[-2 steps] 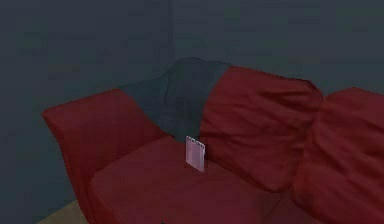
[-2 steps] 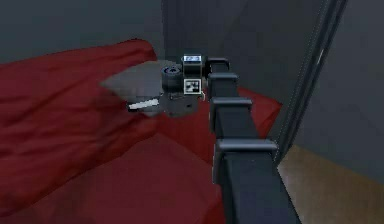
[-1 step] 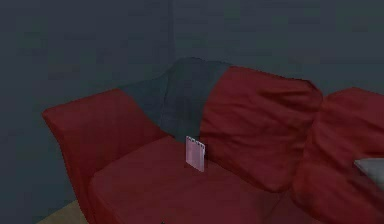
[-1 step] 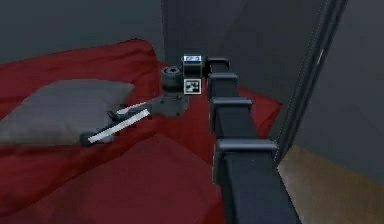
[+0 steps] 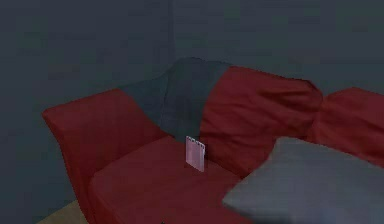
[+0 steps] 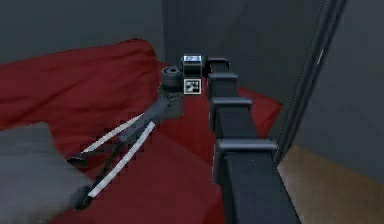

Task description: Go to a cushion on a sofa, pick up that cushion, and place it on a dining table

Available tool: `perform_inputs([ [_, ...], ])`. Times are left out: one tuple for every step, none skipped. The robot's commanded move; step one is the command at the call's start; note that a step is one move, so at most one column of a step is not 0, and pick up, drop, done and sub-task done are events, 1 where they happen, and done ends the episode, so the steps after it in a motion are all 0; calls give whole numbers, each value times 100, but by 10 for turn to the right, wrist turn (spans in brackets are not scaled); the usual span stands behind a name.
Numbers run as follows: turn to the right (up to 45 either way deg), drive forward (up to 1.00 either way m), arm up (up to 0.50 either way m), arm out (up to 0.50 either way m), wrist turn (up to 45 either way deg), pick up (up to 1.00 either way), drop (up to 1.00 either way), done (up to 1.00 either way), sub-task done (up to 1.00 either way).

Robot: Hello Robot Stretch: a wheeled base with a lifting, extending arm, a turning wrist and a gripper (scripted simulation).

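A grey cushion (image 5: 312, 186) lies on the seat of a red sofa (image 5: 130, 180) at the forward view's lower right. The same grey cushion (image 6: 30, 170) shows at the arm side view's lower left, lying on the red sofa (image 6: 100, 80). The dark arm (image 6: 245, 160) rises from the bottom edge, with two white marked squares (image 6: 194, 73) at its far end. From there the gripper (image 6: 82, 178) slants down and left, and its thin fingertips (image 6: 92, 192) reach the cushion's edge. I cannot tell whether it holds anything.
A dark blue-grey throw (image 5: 185, 90) drapes over the sofa's back corner, beside plump red back cushions (image 5: 265, 110). A small pale pink card-like thing (image 5: 195, 153) stands on the seat. Grey wall panels (image 6: 300, 60) and a strip of wooden floor (image 6: 335, 190) lie at the arm side view's right.
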Motion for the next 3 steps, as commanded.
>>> perform_inputs([
  [0,0,0,0,-90,0,0,0,0],
  [0,0,0,-24,0,0,0,0,0],
  [-450,0,0,0,0,0,0,0,0],
])
